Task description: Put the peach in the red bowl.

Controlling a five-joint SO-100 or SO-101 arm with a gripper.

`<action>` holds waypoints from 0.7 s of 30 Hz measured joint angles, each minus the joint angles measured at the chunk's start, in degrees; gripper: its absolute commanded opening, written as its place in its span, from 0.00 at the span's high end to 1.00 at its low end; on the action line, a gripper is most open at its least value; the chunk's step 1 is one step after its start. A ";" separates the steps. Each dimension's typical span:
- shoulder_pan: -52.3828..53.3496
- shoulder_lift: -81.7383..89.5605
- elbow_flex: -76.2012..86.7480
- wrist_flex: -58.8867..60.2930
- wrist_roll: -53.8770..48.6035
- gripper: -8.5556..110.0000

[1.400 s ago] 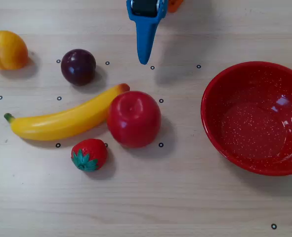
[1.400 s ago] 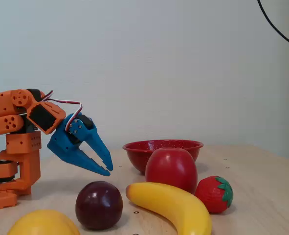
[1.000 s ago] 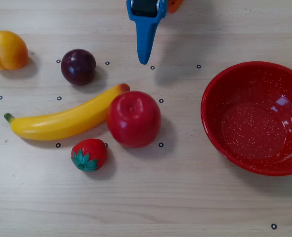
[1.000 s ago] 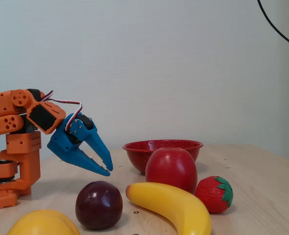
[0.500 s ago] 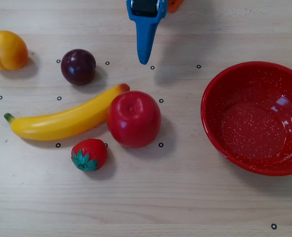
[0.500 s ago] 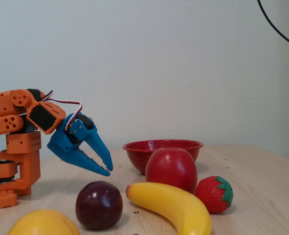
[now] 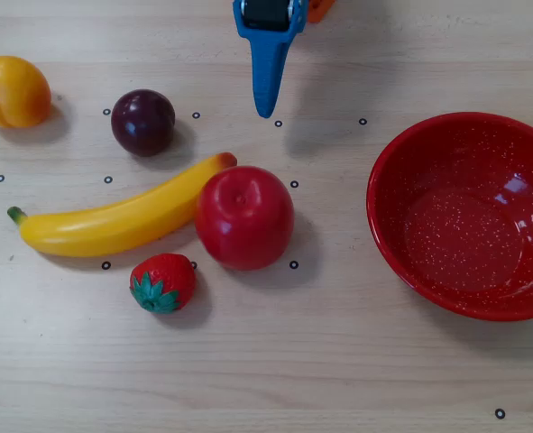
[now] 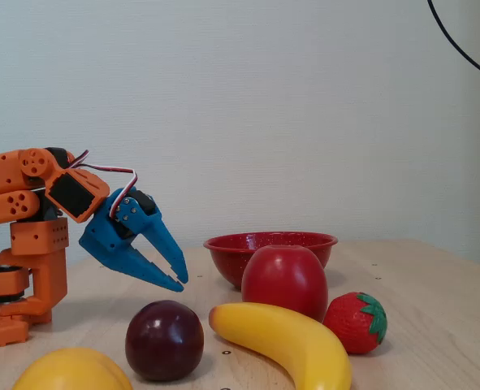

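Blue two-finger gripper [image 8: 179,281] unchanged since earlier frames: fingers slightly spread, empty, above table beyond dark purple plum [image 7: 143,122]. Round yellow-orange plastic peach [image 7: 13,91] left of plum, untouched. Glossy red speckled bowl [image 7: 428,280] empty; task not begun.

You get bright, even light in both views. In the overhead view, soft shadows fall right of the apple [image 7: 244,217] and plum [image 7: 143,122], and white glare spots sit inside the red bowl [image 7: 469,215]. The fixed view is sharp, though the nearest peach [image 8: 71,370] looks slightly soft.
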 measured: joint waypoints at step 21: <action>-3.08 -18.63 -12.39 -0.09 7.47 0.93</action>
